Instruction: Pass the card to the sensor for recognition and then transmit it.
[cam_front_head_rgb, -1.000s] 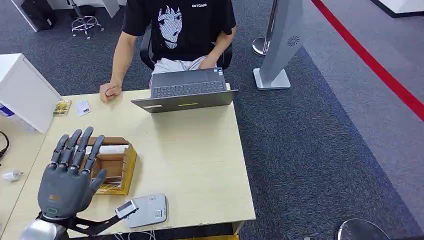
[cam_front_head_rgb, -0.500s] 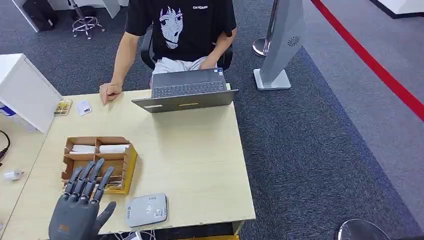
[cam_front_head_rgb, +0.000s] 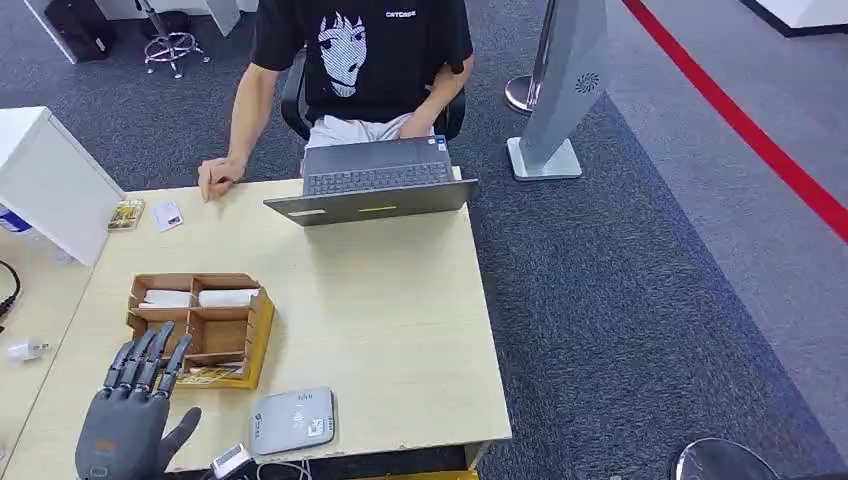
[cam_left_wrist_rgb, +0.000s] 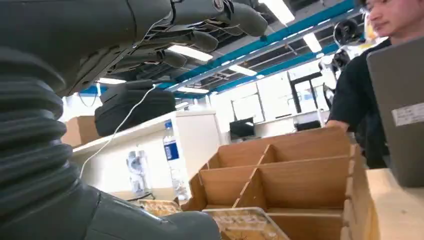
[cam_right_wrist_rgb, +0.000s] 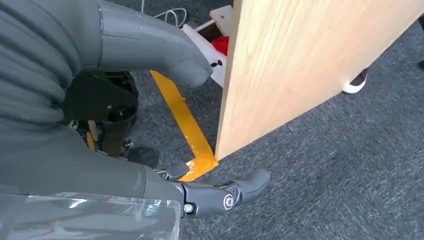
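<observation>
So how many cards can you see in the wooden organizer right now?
4: two white cards in the organizer's far compartments, and two patterned cards in its near section, by the left hand. Others may be hidden.

Light wood-grain table (cam_front_head_rgb: 400, 320), brown divided wooden box (cam_front_head_rgb: 235, 325), grey rounded sensor pad (cam_front_head_rgb: 293, 420), dark grey hand (cam_front_head_rgb: 128, 420), speckled blue-grey carpet (cam_front_head_rgb: 620, 300).

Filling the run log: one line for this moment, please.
left hand: open, above wooden organizer near edge | right hand: open, hanging beside table | sensor: bare
</observation>
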